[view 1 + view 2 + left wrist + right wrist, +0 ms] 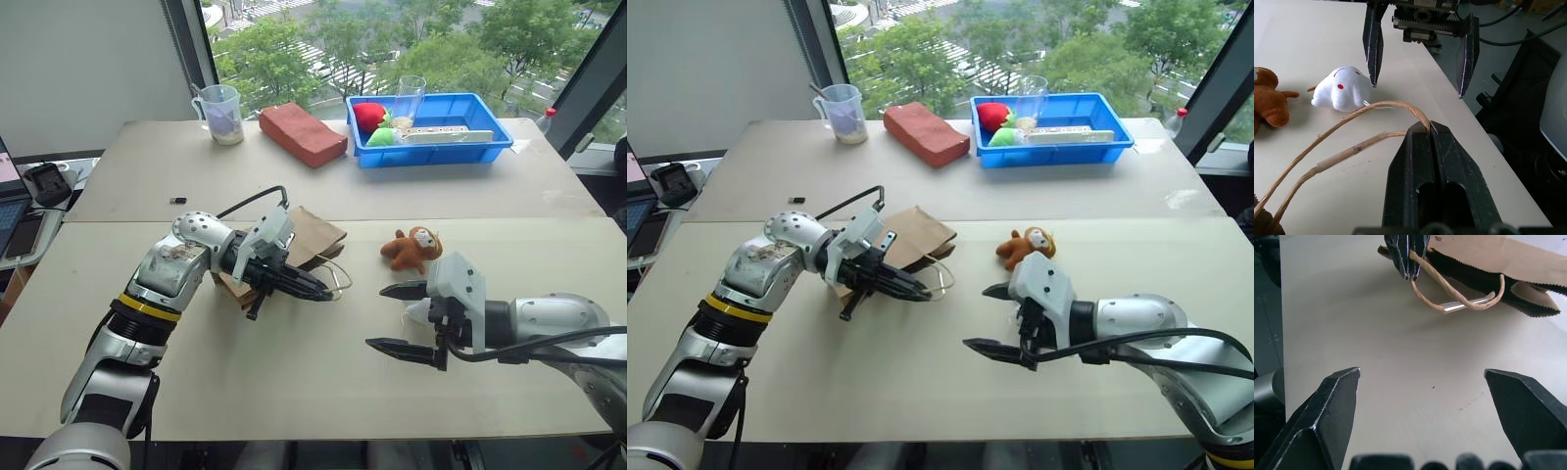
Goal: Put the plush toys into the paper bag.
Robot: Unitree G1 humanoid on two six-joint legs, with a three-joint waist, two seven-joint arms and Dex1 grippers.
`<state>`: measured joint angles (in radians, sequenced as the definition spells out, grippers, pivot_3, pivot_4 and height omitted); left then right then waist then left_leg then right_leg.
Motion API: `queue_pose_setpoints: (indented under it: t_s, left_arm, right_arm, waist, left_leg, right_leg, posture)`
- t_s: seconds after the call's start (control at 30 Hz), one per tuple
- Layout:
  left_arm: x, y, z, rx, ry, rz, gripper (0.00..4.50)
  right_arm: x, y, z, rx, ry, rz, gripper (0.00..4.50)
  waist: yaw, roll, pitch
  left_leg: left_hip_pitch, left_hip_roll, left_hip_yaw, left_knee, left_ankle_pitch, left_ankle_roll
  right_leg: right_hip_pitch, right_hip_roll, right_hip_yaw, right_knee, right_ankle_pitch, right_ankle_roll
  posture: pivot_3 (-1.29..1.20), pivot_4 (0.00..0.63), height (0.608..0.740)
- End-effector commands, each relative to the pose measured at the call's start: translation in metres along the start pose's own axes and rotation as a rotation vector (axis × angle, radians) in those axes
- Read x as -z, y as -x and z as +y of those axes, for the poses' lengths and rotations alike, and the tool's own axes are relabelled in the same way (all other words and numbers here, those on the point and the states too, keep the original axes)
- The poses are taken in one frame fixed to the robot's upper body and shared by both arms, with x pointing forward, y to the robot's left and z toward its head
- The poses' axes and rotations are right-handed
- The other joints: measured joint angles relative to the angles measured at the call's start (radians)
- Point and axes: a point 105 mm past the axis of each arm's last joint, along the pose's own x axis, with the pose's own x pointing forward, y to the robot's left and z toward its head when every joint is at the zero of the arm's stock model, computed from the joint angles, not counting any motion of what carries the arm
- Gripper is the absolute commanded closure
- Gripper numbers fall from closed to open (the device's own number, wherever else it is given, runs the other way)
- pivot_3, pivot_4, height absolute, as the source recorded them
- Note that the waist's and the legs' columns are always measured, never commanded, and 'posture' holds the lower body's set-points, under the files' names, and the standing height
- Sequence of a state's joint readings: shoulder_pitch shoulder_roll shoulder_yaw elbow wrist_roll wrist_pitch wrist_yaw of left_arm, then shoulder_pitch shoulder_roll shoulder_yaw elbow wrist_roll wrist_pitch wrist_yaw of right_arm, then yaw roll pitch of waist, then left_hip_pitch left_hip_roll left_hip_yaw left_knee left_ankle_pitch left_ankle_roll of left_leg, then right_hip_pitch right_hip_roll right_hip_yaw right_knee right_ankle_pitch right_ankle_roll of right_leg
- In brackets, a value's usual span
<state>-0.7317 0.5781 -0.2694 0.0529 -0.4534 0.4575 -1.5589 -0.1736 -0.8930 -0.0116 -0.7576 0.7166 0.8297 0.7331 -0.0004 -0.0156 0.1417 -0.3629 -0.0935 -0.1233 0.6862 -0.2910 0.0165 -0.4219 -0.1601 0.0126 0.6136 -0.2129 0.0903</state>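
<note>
The brown paper bag (315,233) lies flat on the table's middle, its mouth toward the right arm. My left gripper (326,292) is shut on one of the bag's cord handles (1459,298) and holds the loop lifted off the table. An orange-brown monkey plush (413,248) sits just right of the bag. A white plush with red marks (1342,89) lies on the table close beside one fingertip of my right gripper (377,316). That gripper is open and empty, and faces the bag's mouth across bare table.
At the back stands a blue bin (490,147) with red and green soft items and a clear glass. A reddish-brown block (302,133) and a measuring cup (221,114) stand left of it. A laptop sits off the table's left edge.
</note>
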Motion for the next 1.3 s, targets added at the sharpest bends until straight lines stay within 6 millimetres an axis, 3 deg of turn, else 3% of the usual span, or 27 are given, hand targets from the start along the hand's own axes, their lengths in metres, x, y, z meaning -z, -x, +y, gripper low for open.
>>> queue_pose_setpoints:
  t_s: [0.03,0.4,0.5,0.73,0.87,1.03,1.3]
  left_arm:
    - [-0.009,0.001,-0.001,-0.002,-0.044,-0.020,4.45]
    - [-0.012,-0.001,0.000,0.002,-0.043,-0.034,4.45]
    - [-0.014,-0.002,0.001,0.002,-0.040,-0.042,4.50]
    - [-0.015,-0.001,0.002,-0.010,-0.028,-0.054,4.50]
    - [-0.016,0.001,0.005,-0.026,-0.022,-0.060,4.50]
    - [-0.024,0.007,0.014,-0.071,-0.002,-0.090,4.50]
    - [-0.047,0.028,0.037,-0.191,0.018,-0.164,4.50]
  right_arm:
    - [-0.007,-0.010,0.000,0.027,0.046,-0.058,0.00]
    - [-0.023,-0.037,-0.008,0.039,0.042,-0.175,0.00]
    - [-0.025,-0.043,-0.010,0.029,0.020,-0.202,0.73]
    - [-0.034,-0.054,-0.016,0.031,0.002,-0.269,3.21]
    - [-0.029,-0.056,-0.018,0.026,0.001,-0.269,4.48]
    - [-0.019,-0.057,-0.018,0.010,0.012,-0.244,4.48]
    - [0.021,-0.073,-0.023,0.010,0.036,-0.128,4.48]
  waist:
    - [0.000,0.000,0.000]
    - [-0.003,0.000,0.000]
    - [-0.004,0.000,0.000]
    - [-0.012,0.000,0.000]
    - [-0.012,0.000,0.000]
    - [-0.012,0.000,0.000]
    - [-0.015,0.000,0.000]
  left_leg:
    - [0.000,0.000,0.000,0.000,0.000,0.000]
    - [0.000,0.000,0.000,0.000,0.001,-0.001]
    - [0.000,-0.001,0.000,0.000,0.001,-0.001]
    - [0.000,0.000,0.000,0.000,0.001,-0.001]
    - [0.000,-0.001,0.000,0.000,0.001,-0.001]
    - [0.000,-0.001,0.000,0.000,0.001,-0.001]
    - [0.000,-0.001,0.000,0.000,0.001,-0.002]
  right_leg:
    - [0.000,0.000,0.000,0.000,0.000,0.000]
    - [-0.001,0.000,0.001,0.001,0.000,0.000]
    - [-0.001,0.000,0.001,0.001,0.000,0.000]
    - [-0.001,0.000,0.001,0.001,0.000,0.000]
    - [-0.002,0.000,0.001,0.001,0.000,0.000]
    - [-0.001,0.000,0.000,0.001,0.000,0.000]
    - [-0.002,0.000,0.001,0.002,0.000,0.000]
  posture:
    - [0.00,0.150,0.740]
    - [0.00,0.150,0.740]
    - [0.00,0.150,0.740]
    - [0.00,0.150,0.740]
    - [0.00,0.150,0.740]
    - [0.00,0.150,0.740]
    - [0.00,0.150,0.740]
